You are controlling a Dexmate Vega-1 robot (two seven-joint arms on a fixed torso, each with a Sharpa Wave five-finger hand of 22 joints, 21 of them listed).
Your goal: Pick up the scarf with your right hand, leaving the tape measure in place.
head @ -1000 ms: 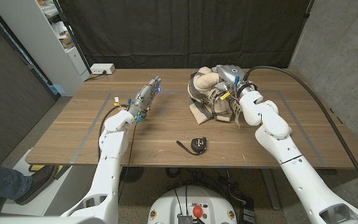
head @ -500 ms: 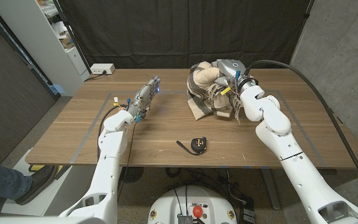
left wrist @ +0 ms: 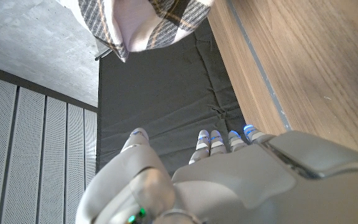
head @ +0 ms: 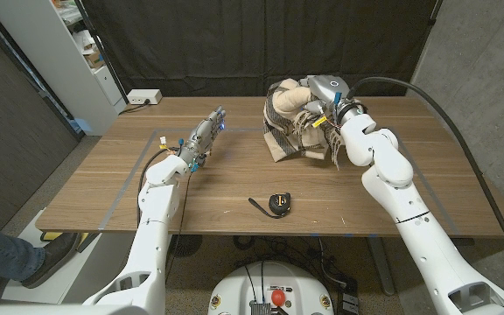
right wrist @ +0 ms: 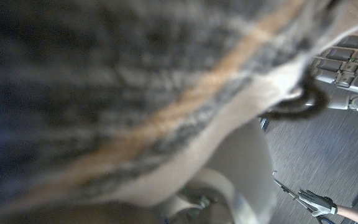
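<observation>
Your right hand [head: 325, 96] was clamped on the scarf [head: 294, 131] — bunched plaid fabric hung from its fingers just right of centre toward the back of the table [head: 234, 179], lower folds looking just clear of the wood or barely touching. The tape measure [head: 277, 203] sat near the front edge, well apart. Your left hand [head: 206, 136] held nothing — fingers straight, close together.

**Where the cameras look**

The head camera looks down from above on the whole tabletop [head: 234, 188]. The left wrist camera looks along its hand [left wrist: 229, 180], turned on its side. The right wrist camera sits very near the scarf [right wrist: 117, 93], which all three views share.
</observation>
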